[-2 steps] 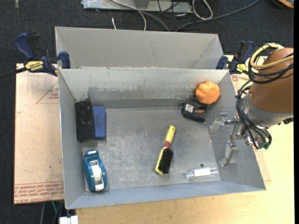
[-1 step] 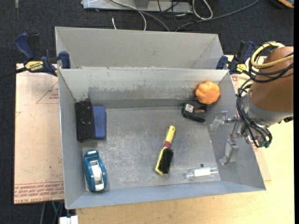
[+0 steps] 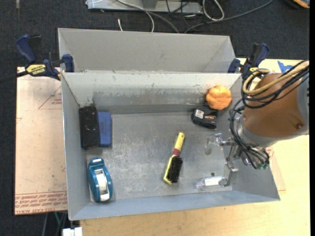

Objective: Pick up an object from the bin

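My gripper (image 3: 215, 163) hangs low over the right part of the bin floor, open, its two metal fingers spread wide and nothing between them. A small black device (image 3: 204, 117) lies just beyond the upper finger, against the far wall. Next to it an orange ball (image 3: 218, 97) rests in the far right corner. To the left of the gripper, a brush with a yellow handle and black bristles (image 3: 174, 160) lies on the floor, about a hand's width from the fingers.
A black block with a blue one beside it (image 3: 95, 127) lies at the far left. A blue tape dispenser (image 3: 100, 180) sits in the near left corner. The arm with its orange cover and cables stands over the bin's right wall.
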